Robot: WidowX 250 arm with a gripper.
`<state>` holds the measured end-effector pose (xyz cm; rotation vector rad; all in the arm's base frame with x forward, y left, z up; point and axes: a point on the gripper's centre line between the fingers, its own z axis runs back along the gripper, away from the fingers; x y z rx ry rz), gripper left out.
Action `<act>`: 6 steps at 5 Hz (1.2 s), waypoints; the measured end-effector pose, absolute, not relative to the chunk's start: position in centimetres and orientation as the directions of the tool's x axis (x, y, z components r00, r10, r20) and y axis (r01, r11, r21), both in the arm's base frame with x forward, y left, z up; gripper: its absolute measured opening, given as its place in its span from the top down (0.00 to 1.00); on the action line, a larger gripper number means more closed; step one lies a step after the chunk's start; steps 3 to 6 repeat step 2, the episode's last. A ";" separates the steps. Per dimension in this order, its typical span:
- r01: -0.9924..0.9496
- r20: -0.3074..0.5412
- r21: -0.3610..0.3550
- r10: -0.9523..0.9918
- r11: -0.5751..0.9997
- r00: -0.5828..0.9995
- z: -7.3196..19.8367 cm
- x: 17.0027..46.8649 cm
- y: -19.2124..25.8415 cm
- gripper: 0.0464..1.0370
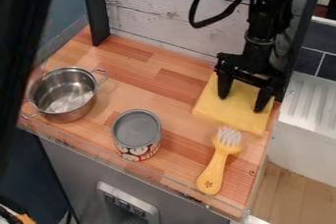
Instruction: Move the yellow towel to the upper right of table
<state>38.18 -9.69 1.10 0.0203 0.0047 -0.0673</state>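
Note:
The yellow towel (230, 110) lies flat at the right back of the wooden table, near its right edge. Over the towel hangs the black gripper (243, 104), its two fingers spread wide apart and pointing down. Both fingertips are at or just above the cloth, and I cannot tell whether they touch it. The gripper and arm hide part of the towel's back portion.
A yellow-handled brush (218, 161) lies just in front of the towel, bristles toward it. A closed can (136, 135) stands at the front middle, and a metal pot (64, 95) is at the left. A plank wall (157, 19) rises behind the wooden table (181, 142).

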 end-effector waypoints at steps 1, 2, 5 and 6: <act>0.079 0.064 0.022 -0.080 0.997 0.995 4.9 37.0 -10.0 0.04; 0.082 0.086 0.008 -0.083 0.997 0.993 6.6 35.4 -10.0 0.04; 0.082 0.086 0.008 -0.083 0.997 0.993 6.6 35.4 -10.0 0.04; 0.082 0.086 0.008 -0.083 0.997 0.993 6.6 35.4 -10.0 0.04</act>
